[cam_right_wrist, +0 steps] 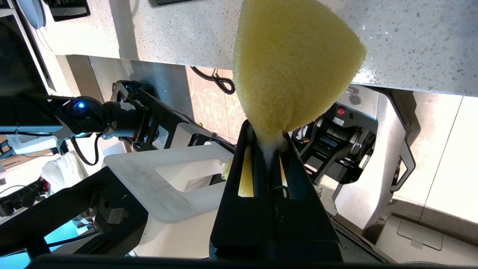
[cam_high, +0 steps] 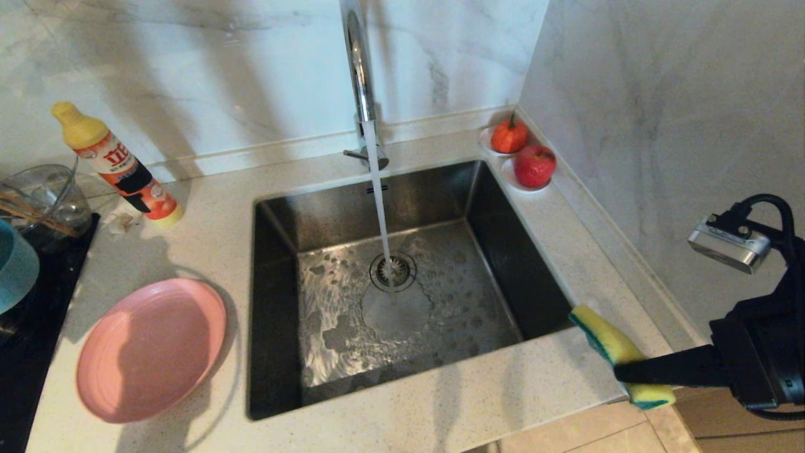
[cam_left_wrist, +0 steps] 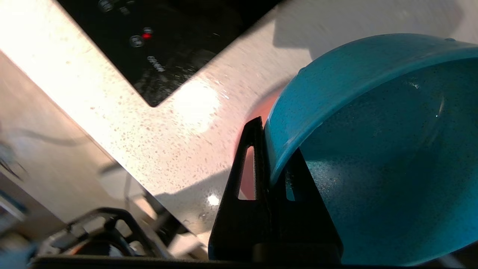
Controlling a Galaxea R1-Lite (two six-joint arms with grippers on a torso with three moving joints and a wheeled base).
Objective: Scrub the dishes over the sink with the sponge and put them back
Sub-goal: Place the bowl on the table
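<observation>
In the left wrist view my left gripper is shut on the rim of the teal-blue bowl, held tilted above the counter, with the pink plate just beyond it. The head view shows only part of that bowl at the far left edge, and the pink plate lying on the counter left of the sink. Water runs from the faucet onto the drain. My right gripper is shut on the yellow-green sponge at the sink's front right corner. Chopsticks rest in a glass bowl.
A clear glass bowl and a detergent bottle stand at the back left. A black cooktop lies along the left edge. Two red fruits sit on small dishes in the back right corner by the wall.
</observation>
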